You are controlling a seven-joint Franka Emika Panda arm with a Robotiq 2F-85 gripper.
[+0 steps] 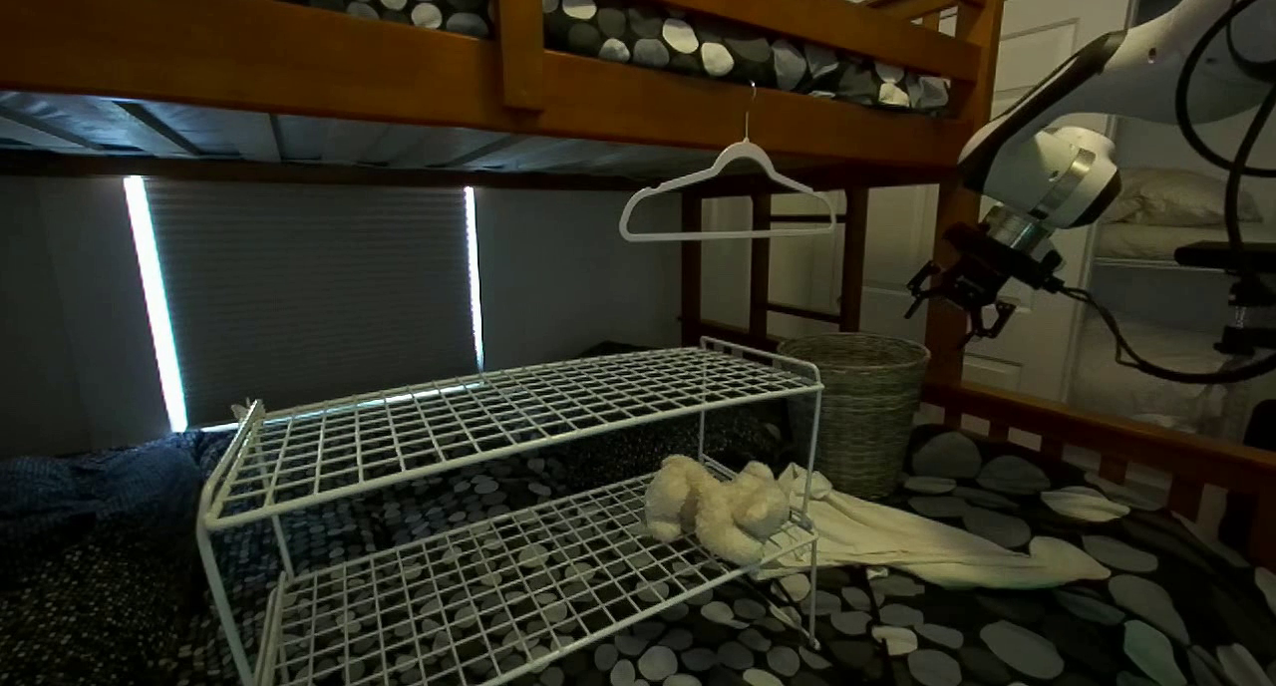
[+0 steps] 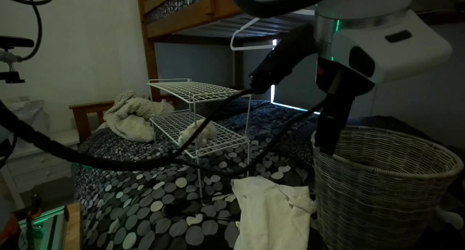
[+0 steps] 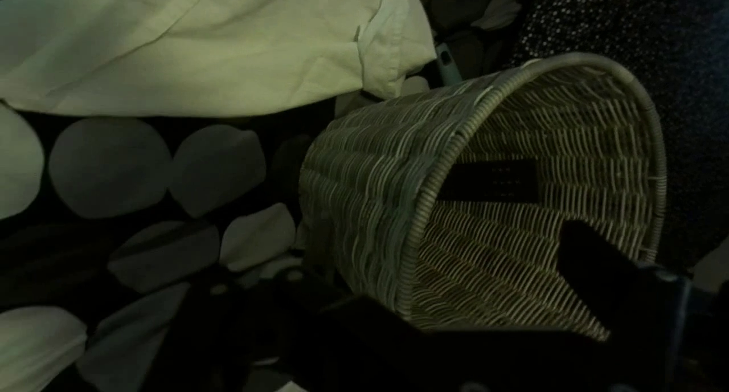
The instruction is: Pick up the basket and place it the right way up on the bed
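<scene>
The basket (image 1: 859, 422) is grey-tan wicker and stands upright, rim up, on the patterned bedding of the bed's (image 1: 1007, 477) lower bunk. It also shows in an exterior view at the right (image 2: 377, 202) and in the wrist view (image 3: 376, 170), where its opening is seen. My gripper (image 1: 937, 329) is open and empty, near the rim and above it. In an exterior view the gripper (image 2: 325, 148) overlaps the rim's left side. In the wrist view the gripper's fingers (image 3: 447, 238) lie on either side of the near rim; whether they touch it I cannot tell.
A white two-tier wire rack (image 1: 518, 407) stands beside the basket, with a cream plush toy (image 1: 718, 507) on its lower shelf. A white cloth (image 2: 272, 213) lies by the basket. A hanger (image 1: 733, 234) hangs from the upper bunk rail. Cables (image 2: 109, 164) trail from the arm.
</scene>
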